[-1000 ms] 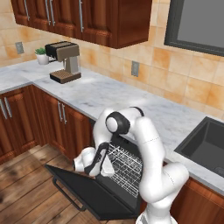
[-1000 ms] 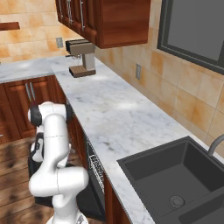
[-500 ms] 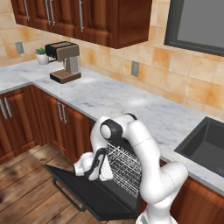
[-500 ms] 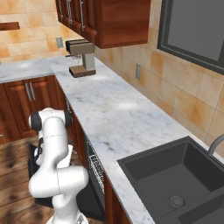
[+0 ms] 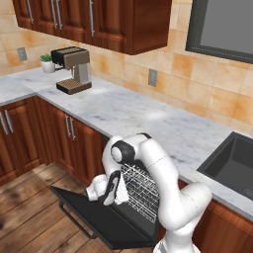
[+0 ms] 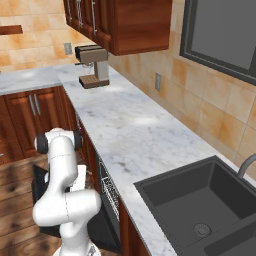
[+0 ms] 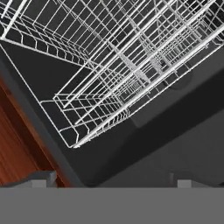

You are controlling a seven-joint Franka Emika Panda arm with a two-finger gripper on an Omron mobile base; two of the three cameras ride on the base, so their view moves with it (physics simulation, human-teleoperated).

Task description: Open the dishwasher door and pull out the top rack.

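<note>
The dishwasher door (image 5: 91, 215) lies open at a slant, its black bar handle (image 5: 74, 221) at the front edge. Inside the tub, the top rack (image 5: 141, 177) is a white wire basket, still set back in the opening. My gripper (image 5: 111, 190) hangs over the door just in front of the wire baskets, open with nothing between the fingers. In the hand view the gripper (image 7: 114, 178) faces the rack (image 7: 131, 74) up close, its front corner near the middle. The door (image 6: 36, 181) shows dark behind my arm in the right base view.
Reddish-brown cabinets (image 5: 74, 141) flank the dishwasher under a marble counter (image 5: 148, 118). A coffee machine (image 5: 73, 69) and a small plant (image 5: 48, 63) stand at the far left of the counter. A dark sink (image 6: 200, 205) lies to the right. Wooden floor (image 5: 29, 207) spreads before the door.
The arm's elbow has sunk a little and the hand has eased lower over the open door, toward the racks. The jaws have stayed open.
</note>
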